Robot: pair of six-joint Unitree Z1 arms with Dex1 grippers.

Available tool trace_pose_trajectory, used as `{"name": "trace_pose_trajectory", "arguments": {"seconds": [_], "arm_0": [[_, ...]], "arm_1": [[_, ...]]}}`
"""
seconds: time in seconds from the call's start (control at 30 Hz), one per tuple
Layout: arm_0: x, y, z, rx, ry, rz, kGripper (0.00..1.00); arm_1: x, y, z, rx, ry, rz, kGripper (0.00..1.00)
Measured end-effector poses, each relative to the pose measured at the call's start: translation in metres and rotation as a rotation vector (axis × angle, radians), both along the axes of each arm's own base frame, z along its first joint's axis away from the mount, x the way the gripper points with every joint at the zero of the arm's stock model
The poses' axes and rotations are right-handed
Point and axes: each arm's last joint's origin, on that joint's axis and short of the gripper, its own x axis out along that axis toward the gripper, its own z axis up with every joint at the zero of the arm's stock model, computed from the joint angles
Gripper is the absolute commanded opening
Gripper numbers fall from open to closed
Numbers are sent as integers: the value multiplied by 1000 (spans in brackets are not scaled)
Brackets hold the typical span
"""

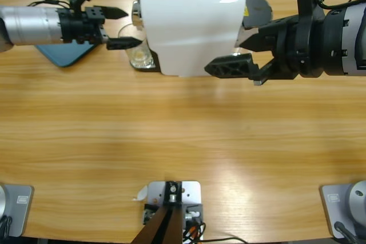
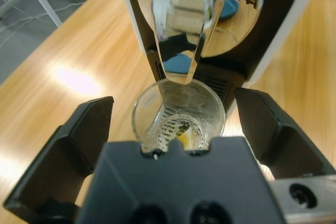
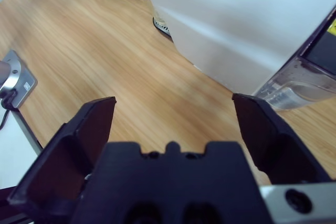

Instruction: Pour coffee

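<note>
The coffee (image 2: pixel 185 139) is barely a thing here: just a small yellowish-brown dab at the bottom of the clear glass tumbler (image 2: pixel 178 116), next to the metal grate you can see through the glass. In the high view the liquid is too faint to pick out. The tumbler (image 1: pixel 139 54) sits on the drip tray right under the shiny chrome spout (image 2: pixel 185 19) of the white coffee machine (image 1: pixel 191 24), at the machine's left end as seen from above.

The left tool (image 1: pixel 117 27) comes in from the left edge of the high view, jaws spread wide and released. One jaw tip lies just beside the tumbler and the other points at the machine's end further back. In the left wrist view the left tool (image 2: pixel 176 124) has the glass sitting between the two black jaws with a clear gap on each side, so it's not gripping anything.

The right tool (image 1: pixel 243 52) reaches in from the right, also wide open and holding nothing. Its jaws straddle the right end of the machine, close to the white body. From its own wrist camera, the right tool (image 3: pixel 173 111) looks along the wooden counter (image 3: pixel 105 51) toward the white housing and the clear water tank (image 3: pixel 296 85) at its corner.

A blue pad (image 1: pixel 63 52) lies on the counter under the left arm.
</note>
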Motion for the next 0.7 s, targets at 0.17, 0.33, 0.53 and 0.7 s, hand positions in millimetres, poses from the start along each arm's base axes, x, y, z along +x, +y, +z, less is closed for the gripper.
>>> {"name": "trace_pose_trajectory", "arguments": {"seconds": [0.17,0.33,0.53,0.7], "arm_0": [[-20,14,26,-40,-32,30,960],[-61,33,62,-63,52,126,964],[-112,52,77,0,239,292,996],[-145,58,93,50,342,313,996]], "arm_1": [[0,0,0,-13,-11,-1,1000],[7,-4,27,-21,-89,-36,813],[12,-10,68,2,-138,-66,0],[22,-23,92,17,-103,-147,0]]}}
